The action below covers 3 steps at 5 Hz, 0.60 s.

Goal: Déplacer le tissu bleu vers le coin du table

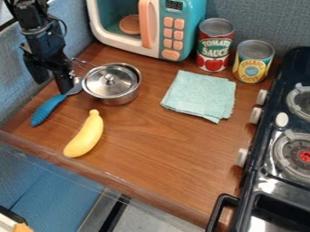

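The gripper (pixel 53 79) hangs at the upper left, over the left edge of the table, close to the blue-handled utensil and the pot. One finger comes down beside the utensil's neck, and the two fingers stand apart with a gap between them. A light blue-green cloth (pixel 201 96) lies folded and flat on the wooden table (pixel 163 158), right of the pot and in front of the cans. The cloth is well to the right of the gripper.
A lidded metal pot (pixel 111 84), a blue-handled utensil (pixel 50 108) and a yellow banana (pixel 85 135) lie on the left. Behind are a toy microwave (pixel 176 27), a tomato can (pixel 215 45) and a yellow can (pixel 253 61). A black stove (pixel 284 136) borders the right.
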Motion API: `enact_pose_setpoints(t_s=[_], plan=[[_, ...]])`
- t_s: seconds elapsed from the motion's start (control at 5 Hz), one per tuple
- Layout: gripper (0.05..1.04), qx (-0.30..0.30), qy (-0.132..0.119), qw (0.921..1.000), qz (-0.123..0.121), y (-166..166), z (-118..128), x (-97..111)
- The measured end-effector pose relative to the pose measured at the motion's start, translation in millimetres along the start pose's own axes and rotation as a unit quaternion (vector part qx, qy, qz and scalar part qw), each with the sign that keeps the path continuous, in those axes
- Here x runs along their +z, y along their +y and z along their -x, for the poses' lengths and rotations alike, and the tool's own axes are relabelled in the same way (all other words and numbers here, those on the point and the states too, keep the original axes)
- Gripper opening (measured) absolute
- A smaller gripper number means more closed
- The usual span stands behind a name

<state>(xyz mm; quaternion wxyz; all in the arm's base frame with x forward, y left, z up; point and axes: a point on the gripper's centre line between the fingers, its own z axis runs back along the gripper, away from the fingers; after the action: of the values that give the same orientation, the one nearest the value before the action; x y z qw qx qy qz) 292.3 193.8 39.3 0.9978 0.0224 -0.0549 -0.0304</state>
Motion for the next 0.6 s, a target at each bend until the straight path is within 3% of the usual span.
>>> enact_pose_setpoints(t_s=[0.2, 0.4, 0.6], plan=[[1.001, 0.002, 0.013, 0.9999, 0.01, -3.3, 3.0, -10.4], [1.001, -0.044, 0.02, 0.9987, 0.016, -39.4, -13.4, -15.6], [1.001, -0.105, 0.011, 0.9944, 0.001, -87.1, -40.3, -0.2]])
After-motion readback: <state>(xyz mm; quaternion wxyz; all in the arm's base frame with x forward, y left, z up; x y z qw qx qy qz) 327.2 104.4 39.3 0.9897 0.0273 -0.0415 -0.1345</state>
